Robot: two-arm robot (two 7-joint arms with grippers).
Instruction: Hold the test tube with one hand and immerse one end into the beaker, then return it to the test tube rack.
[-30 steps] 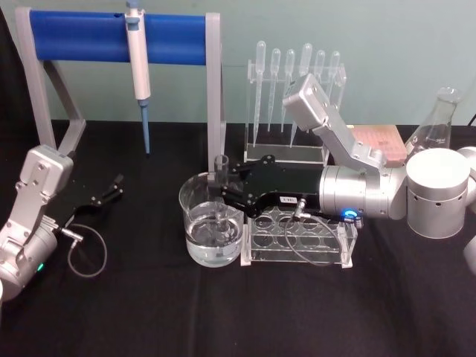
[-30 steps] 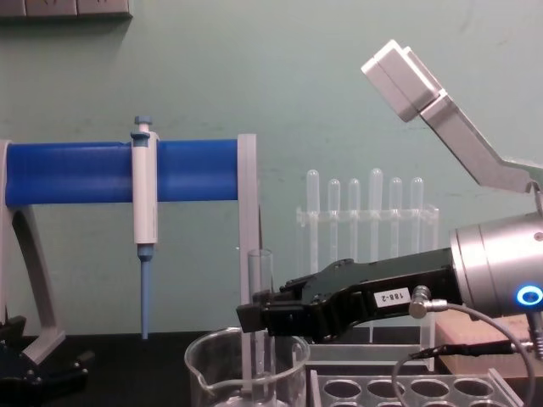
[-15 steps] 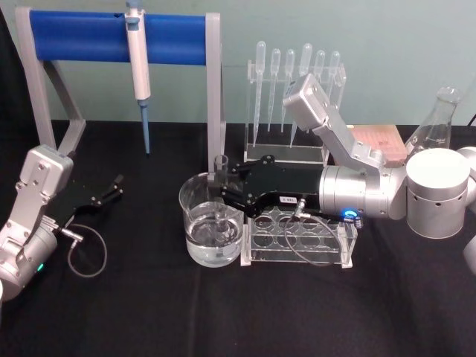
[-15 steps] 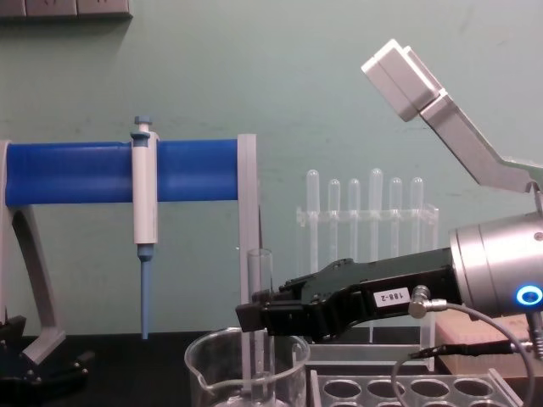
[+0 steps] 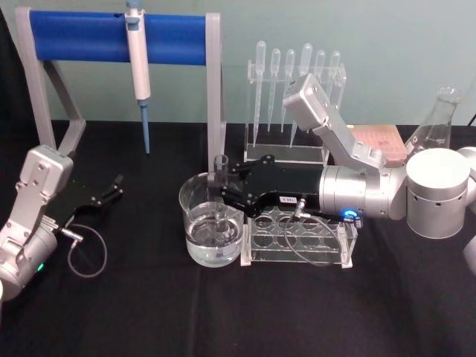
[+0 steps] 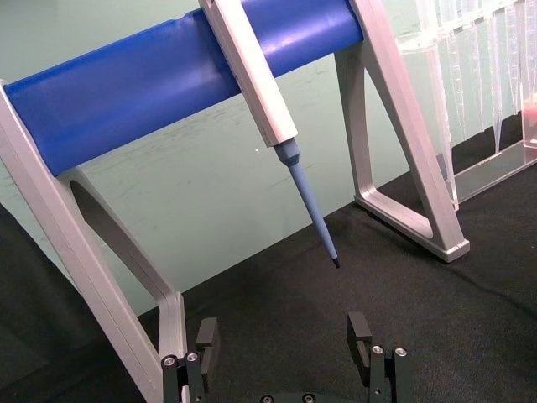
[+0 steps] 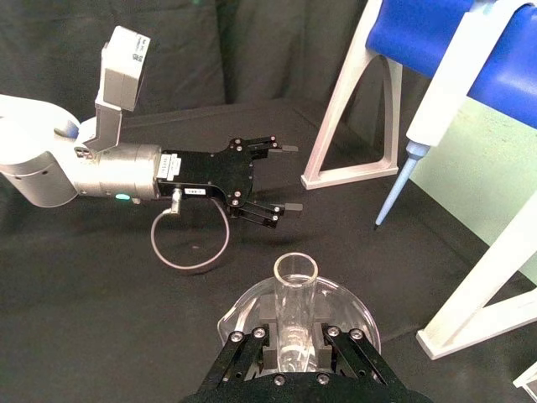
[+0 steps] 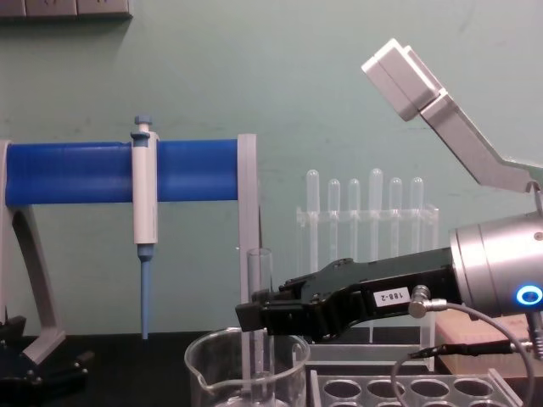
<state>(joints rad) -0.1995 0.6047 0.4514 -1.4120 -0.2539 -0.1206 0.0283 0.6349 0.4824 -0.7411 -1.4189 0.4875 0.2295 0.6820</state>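
Note:
The clear test tube (image 5: 220,165) stands upright in the beaker (image 5: 190,217), which holds water, and the tube's lower end dips below the surface. My right gripper (image 5: 221,187) reaches in from the right and is shut on the test tube at mid-height, just above the beaker rim. From the chest, the test tube (image 8: 259,275) rises above my right gripper (image 8: 252,318) and runs down into the beaker (image 8: 204,373). From the right wrist I look down on the tube's open rim (image 7: 295,270) over the beaker (image 7: 243,312). My left gripper (image 5: 111,190) rests open at the left, holding nothing.
A clear tube rack (image 5: 297,239) stands right beside the beaker, under my right wrist. Behind are a blue-barred stand (image 5: 111,37) with a hanging pipettor (image 5: 138,67), a rack of pipettes (image 5: 296,74), a pink box (image 5: 375,141) and a flask (image 5: 435,126).

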